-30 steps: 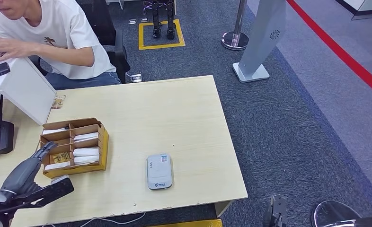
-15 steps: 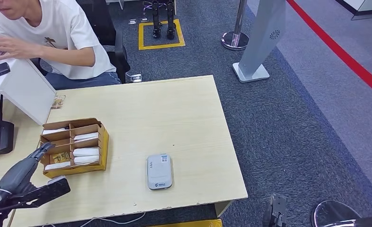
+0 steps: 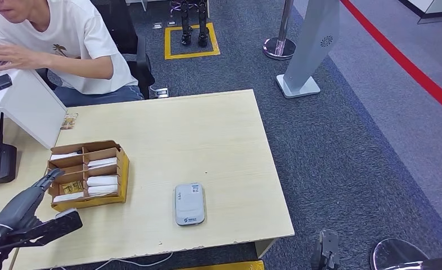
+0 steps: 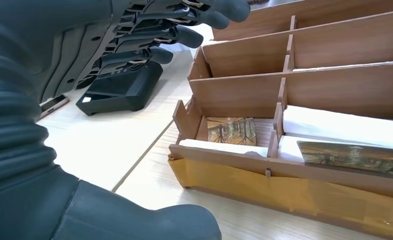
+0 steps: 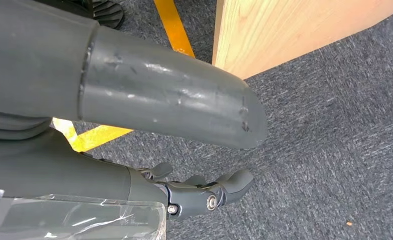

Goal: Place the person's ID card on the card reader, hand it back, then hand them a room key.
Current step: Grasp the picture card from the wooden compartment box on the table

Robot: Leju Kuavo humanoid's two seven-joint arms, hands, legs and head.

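Two hands empty: left hand (image 3: 36,205) spread beside box (image 3: 87,175) of key cards (image 3: 102,181); right hand (image 5: 204,192) loosely apart, low beside tabletop (image 3: 207,135). Card reader (image 3: 189,203) on tabletop.

My left hand (image 3: 30,211) hovers open just beside the tray's (image 3: 123,169) left end, fingers apart, holding nothing. The tray sits on the table (image 3: 207,135), its compartments holding white cards (image 3: 102,181). The reader (image 3: 189,203) lies apart, nearer the front edge. A person (image 3: 67,45) sits behind the far corner.
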